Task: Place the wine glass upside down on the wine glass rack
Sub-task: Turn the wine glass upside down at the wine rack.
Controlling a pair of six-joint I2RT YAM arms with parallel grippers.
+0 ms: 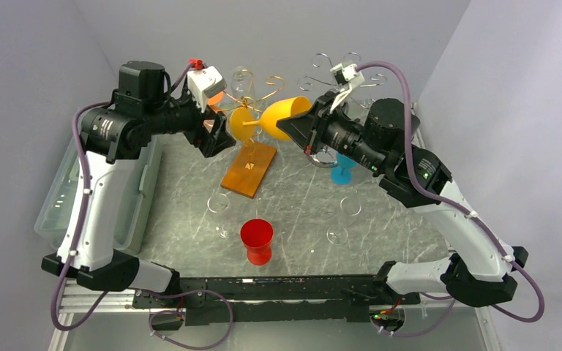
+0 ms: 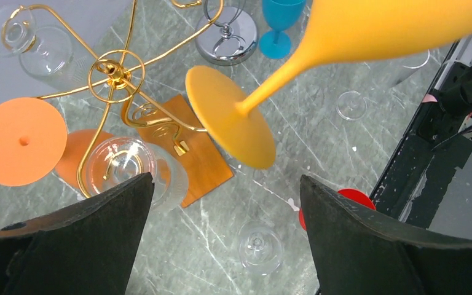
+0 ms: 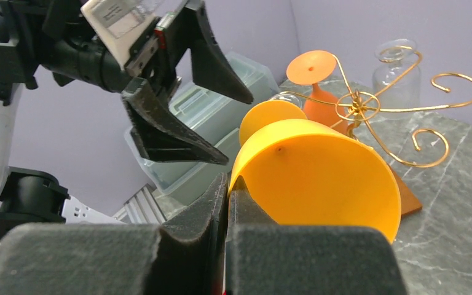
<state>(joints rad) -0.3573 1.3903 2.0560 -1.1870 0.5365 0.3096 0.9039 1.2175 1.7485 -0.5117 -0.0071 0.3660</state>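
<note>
A grey-green marbled table (image 1: 300, 208) is filling the scene, with plain pale lavender walls (image 1: 278, 29) closing it in at the back and both sides, and a clear plastic bin (image 1: 55, 216) is sitting along its left edge. The top view is giving the whole layout: the gold wire rack (image 1: 252, 88) is standing on its wooden base (image 1: 249, 170) near the back, with a blue wine glass (image 1: 343, 170) to its right and a red wine glass (image 1: 256, 240) standing upright toward the front among clear glasses. The left wrist view is adding what the top view is hiding: an orange wine glass (image 2: 21, 141) and a clear glass (image 2: 123, 163) are hanging upside down from the rack's arms, and a silver rack base (image 2: 226, 40) is standing beside the blue glass. The right wrist view alone is showing the grip itself. The right gripper (image 3: 227, 184) is pinching the rim of the yellow wine glass (image 3: 319, 172), its jaws pressed together on the bowl wall, and is holding the glass on its side in the air, foot pointing at the gold rack's hub. The left gripper (image 2: 226, 178) is hovering with its jaws spread wide and holding nothing; the yellow glass's foot is lying just ahead of its two fingers, touching neither.
</note>
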